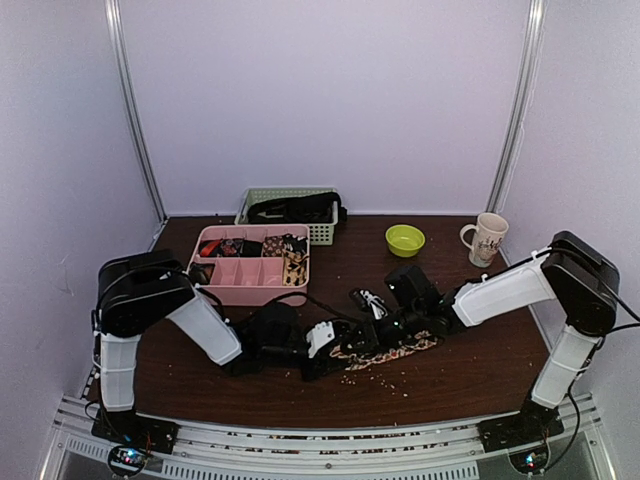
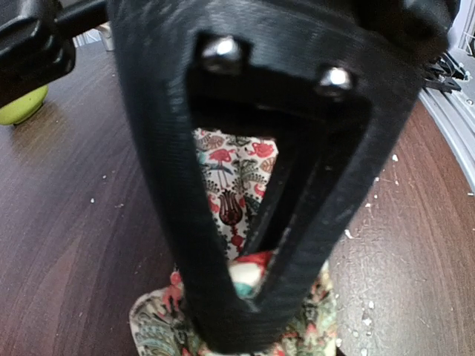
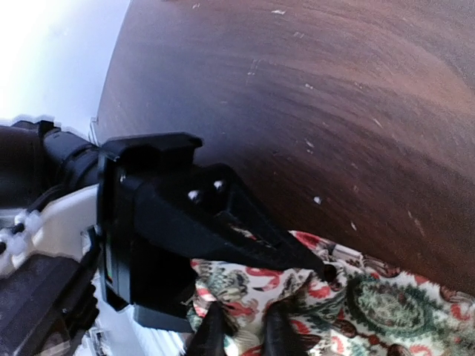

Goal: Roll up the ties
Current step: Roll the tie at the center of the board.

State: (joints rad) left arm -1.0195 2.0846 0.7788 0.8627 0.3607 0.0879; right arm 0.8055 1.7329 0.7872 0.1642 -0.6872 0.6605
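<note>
A floral-print tie [image 1: 395, 352] in cream, red and green lies on the dark table at front centre. My left gripper [image 1: 338, 350] is at its left end, its fingers apart on either side of the bunched fabric. My right gripper [image 1: 385, 328] is just right of it. In the right wrist view its two fingers [image 3: 211, 334] pinch the tie [image 3: 371, 304] from below, right beside the left gripper [image 3: 223, 222]. The rest of the tie trails right.
A pink divided tray [image 1: 250, 282] holding rolled ties stands at back left, with a pale basket [image 1: 322, 232] of dark fabric behind it. A green bowl [image 1: 405, 240] and a mug [image 1: 487, 238] are at back right. Crumbs dot the table.
</note>
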